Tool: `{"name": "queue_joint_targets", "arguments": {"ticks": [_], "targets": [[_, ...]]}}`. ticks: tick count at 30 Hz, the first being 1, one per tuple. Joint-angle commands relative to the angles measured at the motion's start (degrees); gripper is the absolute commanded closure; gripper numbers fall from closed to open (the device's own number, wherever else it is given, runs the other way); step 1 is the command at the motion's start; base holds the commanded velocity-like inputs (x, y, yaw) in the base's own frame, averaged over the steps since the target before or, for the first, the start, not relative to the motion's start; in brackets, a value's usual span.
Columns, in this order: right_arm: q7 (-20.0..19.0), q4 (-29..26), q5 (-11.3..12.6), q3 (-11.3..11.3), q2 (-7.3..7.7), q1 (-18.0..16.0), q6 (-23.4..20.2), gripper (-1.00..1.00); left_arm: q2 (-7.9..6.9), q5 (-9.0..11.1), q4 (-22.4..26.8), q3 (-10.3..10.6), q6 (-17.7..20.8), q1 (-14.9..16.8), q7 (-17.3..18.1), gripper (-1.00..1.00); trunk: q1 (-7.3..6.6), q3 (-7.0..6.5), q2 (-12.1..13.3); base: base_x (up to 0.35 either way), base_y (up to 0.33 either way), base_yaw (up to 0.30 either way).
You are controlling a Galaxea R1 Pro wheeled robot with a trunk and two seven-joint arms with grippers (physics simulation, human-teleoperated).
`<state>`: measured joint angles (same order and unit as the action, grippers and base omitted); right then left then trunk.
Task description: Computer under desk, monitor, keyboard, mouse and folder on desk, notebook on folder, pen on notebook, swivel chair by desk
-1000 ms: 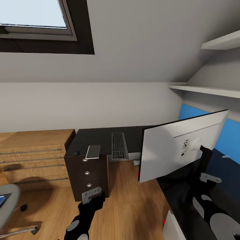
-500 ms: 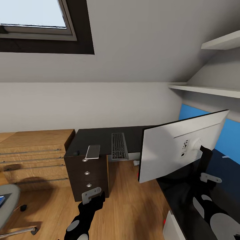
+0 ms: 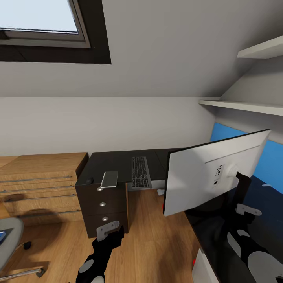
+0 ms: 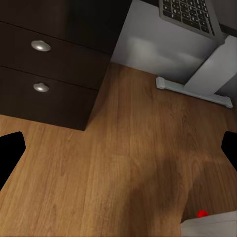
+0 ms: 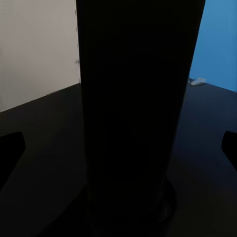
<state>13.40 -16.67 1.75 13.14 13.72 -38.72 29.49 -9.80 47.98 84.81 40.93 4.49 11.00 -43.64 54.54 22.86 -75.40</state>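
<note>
Black worktop (image 3: 114,161) runs in an L ahead of the robot, one wing along the far wall and the other along the blue wall panel (image 3: 271,161) on the right. The left claw (image 3: 110,230) hangs low over the light wood floor (image 3: 153,236), its fingers spread wide with nothing between them; in the left wrist view the two dark fingertips (image 4: 10,153) sit at opposite edges over bare boards. Just beyond this claw stands the black drawer unit (image 3: 103,206) with round silver knobs. On the worktop above it lie a small dark mouse (image 3: 90,181) and a grey flat rectangle (image 3: 109,179). Farther off and to the claw's right, the keyboard (image 3: 140,172) lies on the worktop, its near end at the front edge.

The right claw (image 3: 245,210) is close behind the monitor (image 3: 208,177), whose pale back faces the head camera. In the right wrist view the monitor's dark stand (image 5: 138,108) rises between the spread fingertips (image 5: 10,148), but I cannot tell whether they touch it. The stand's round foot rests on the worktop.

Far to the left claw's left, the swivel chair (image 3: 10,239) shows its grey seat with a sliver of blue folder (image 3: 2,237) on it. Behind it is a light-wood drawer chest (image 3: 39,184).
</note>
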Motion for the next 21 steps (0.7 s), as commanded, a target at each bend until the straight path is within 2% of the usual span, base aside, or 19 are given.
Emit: {"name": "queue_joint_targets", "arguments": {"ticks": [1,21], "targets": [[0.05,0.06,0.18,-0.05,0.00,-0.05,0.22,-1.00,-0.05,0.09,0.09,0.12,0.25,0.07,-0.38,-1.00,0.01,0.07,-0.04,0.071,0.000,0.000],[0.05,0.01,0.18,-0.08,0.02,-0.04,0.22,-1.00,0.08,0.02,-1.13,0.13,0.25,0.07,-0.30,-1.00,0.01,0.07,-0.04,0.009,0.000,0.000]]}}
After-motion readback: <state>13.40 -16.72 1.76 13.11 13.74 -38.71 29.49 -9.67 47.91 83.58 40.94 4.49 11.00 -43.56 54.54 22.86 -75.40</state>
